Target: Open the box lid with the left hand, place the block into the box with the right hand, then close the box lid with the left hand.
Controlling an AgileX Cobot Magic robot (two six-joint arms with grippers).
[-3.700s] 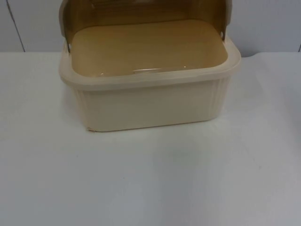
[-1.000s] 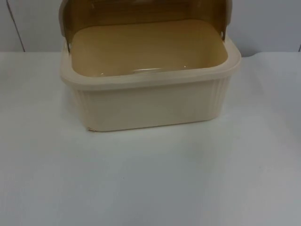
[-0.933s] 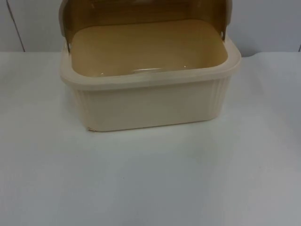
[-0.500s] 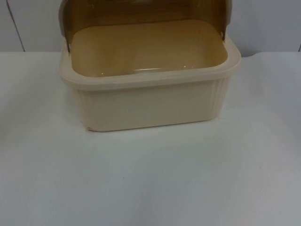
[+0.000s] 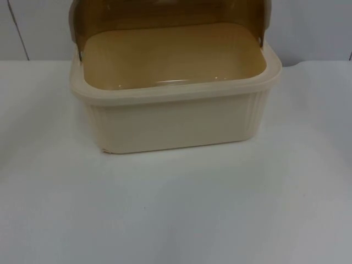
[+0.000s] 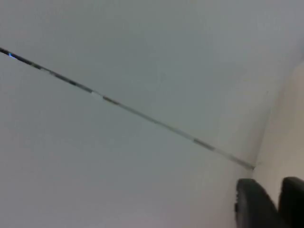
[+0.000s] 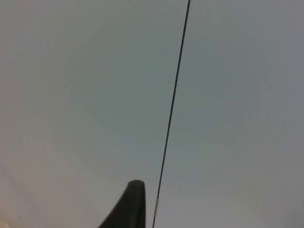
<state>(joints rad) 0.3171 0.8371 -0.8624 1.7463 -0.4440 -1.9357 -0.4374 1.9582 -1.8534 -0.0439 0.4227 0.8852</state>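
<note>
The cream ribbed box (image 5: 176, 124) stands at the back middle of the white table (image 5: 181, 209). Its brown see-through lid (image 5: 165, 14) is raised upright behind the opening, and the inside of the box looks bare. No block is in sight. In the left wrist view, my left gripper (image 6: 277, 205) faces the grey wall, its two black fingertips (image 6: 256, 204) close together with nothing between them. In the right wrist view, one black fingertip (image 7: 130, 206) of my right gripper stands before the same wall, and nothing is held.
The grey partition wall (image 5: 308, 27) rises right behind the box, with a dark seam (image 7: 172, 114) running across it. White table top lies in front of the box and on both sides.
</note>
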